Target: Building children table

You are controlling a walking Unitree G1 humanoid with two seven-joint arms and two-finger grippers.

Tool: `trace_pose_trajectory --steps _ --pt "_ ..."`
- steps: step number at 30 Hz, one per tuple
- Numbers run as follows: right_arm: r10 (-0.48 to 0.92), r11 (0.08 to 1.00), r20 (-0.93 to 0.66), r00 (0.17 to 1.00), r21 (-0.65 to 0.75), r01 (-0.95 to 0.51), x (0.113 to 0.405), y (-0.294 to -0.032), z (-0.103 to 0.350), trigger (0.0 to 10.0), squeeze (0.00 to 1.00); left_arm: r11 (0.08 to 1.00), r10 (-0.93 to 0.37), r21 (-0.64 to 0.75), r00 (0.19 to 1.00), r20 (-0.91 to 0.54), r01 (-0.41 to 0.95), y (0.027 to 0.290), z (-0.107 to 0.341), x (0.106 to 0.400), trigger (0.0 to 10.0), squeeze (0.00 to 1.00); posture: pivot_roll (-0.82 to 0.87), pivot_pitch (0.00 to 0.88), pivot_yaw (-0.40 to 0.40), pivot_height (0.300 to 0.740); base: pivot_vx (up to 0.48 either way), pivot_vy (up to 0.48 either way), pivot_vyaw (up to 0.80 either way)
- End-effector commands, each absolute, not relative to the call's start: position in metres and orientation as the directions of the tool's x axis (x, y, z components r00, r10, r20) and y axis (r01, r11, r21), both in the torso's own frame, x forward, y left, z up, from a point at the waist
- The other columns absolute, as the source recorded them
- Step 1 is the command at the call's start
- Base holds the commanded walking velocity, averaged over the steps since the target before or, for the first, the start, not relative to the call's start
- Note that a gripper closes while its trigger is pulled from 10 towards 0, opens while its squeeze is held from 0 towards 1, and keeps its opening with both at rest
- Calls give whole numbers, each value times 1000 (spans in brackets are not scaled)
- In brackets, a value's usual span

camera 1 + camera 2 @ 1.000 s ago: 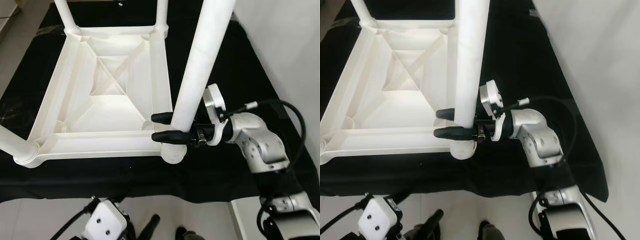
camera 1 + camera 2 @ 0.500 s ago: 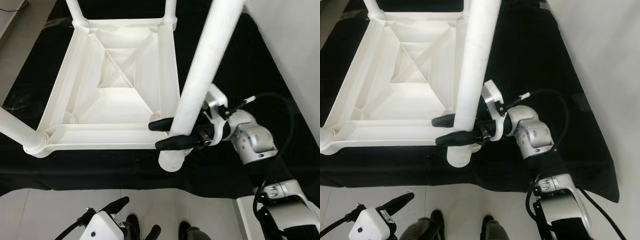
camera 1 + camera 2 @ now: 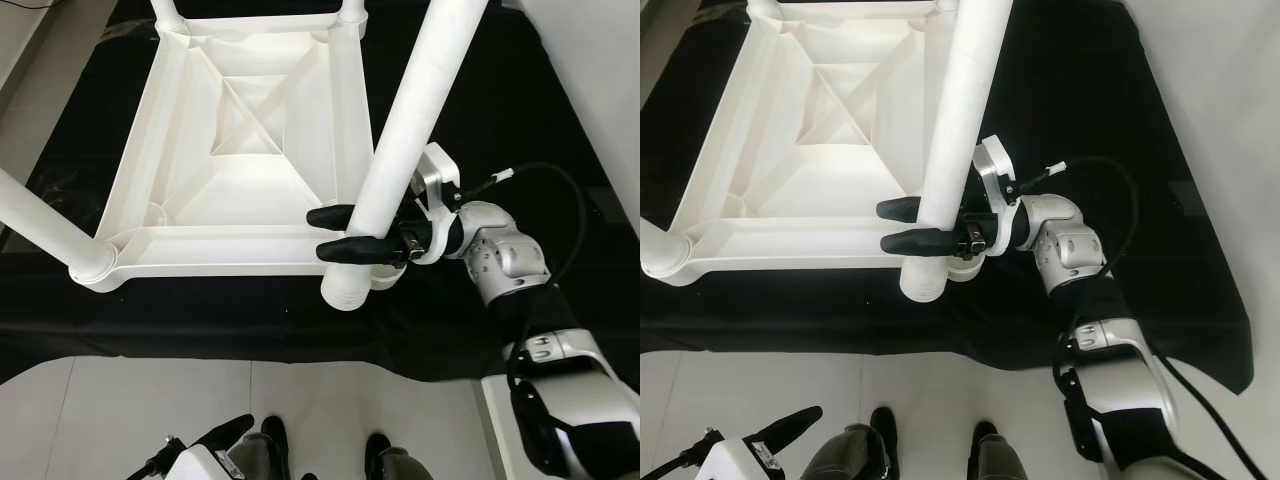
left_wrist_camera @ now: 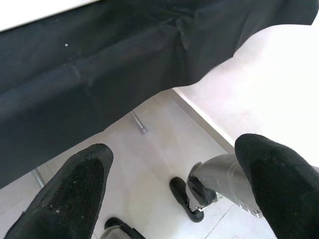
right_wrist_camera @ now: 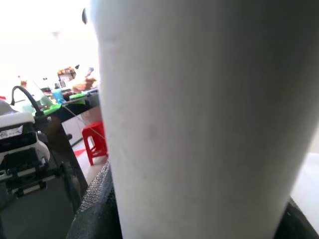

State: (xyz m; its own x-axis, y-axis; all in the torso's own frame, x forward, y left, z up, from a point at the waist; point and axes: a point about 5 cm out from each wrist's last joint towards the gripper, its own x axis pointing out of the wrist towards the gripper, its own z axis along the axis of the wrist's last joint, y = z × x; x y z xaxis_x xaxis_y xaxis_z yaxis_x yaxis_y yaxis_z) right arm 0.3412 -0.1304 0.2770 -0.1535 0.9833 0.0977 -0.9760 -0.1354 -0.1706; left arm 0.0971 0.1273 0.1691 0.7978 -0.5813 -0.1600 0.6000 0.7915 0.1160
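Since a second ago the camera has shifted and the right gripper (image 3: 335, 233) has kept its grip on the white leg (image 3: 400, 150), whose lower end now sits at the near right corner socket (image 3: 352, 290) of the upturned table (image 3: 240, 170), seemingly overhanging the corner slightly.

Nearest, by the floor, the left gripper (image 4: 164, 184) hangs low in front of the tabletop's near edge, its fingers (image 4: 70, 189) spread apart over pale floor tiles, holding nothing. The robot's feet (image 3: 320, 455) stand below.

Further in, a black cloth (image 3: 500, 130) covers the tabletop, draping over its near edge. On it the table lies top-down, ribbed underside showing. The right gripper reaches in from the right, its fingers (image 3: 915, 241) clamped on either side of the leg just above the socket. The leg rises tilted toward the camera.

Another leg (image 3: 45, 225) stands in the near left corner, and two more (image 3: 165, 12) at the far corners.
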Motion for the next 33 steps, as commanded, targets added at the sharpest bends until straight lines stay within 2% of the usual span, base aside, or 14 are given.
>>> trace_pose_trajectory --steps 1,7,11,17,19,25,33 --pt "979 -145 118 -168 -180 -973 337 -140 287 10000 0 780 -593 113 785 -182 615 128 168 93 10000 0 157 435 20 740 0 0 0" --pt "971 -131 174 -164 -186 -974 337 -150 301 10000 0 779 -593 112 784 -184 616 128 168 93 10000 0 157 435 22 740 0 0 0" --pt "954 -65 275 -118 -196 -978 345 -163 320 10000 0 779 -594 112 783 -184 617 128 168 93 10000 0 158 437 21 740 0 0 0" --pt "946 -22 311 -87 -205 -978 350 -169 327 10000 0 780 -593 113 784 -183 616 128 168 93 10000 0 159 437 20 740 0 0 0" --pt "962 5 266 -56 -222 -975 352 -172 324 10000 0 780 -592 113 785 -182 615 128 168 93 10000 0 160 439 19 740 0 0 0" --pt "977 2 207 -47 -228 -974 351 -173 317 10000 0 781 -592 114 785 -182 615 128 168 93 10000 0 160 439 19 740 0 0 0" --pt "996 -91 -3 -93 -205 -974 339 -162 280 10000 0 780 -592 115 785 -180 615 128 168 93 10000 0 157 441 20 740 0 0 0"
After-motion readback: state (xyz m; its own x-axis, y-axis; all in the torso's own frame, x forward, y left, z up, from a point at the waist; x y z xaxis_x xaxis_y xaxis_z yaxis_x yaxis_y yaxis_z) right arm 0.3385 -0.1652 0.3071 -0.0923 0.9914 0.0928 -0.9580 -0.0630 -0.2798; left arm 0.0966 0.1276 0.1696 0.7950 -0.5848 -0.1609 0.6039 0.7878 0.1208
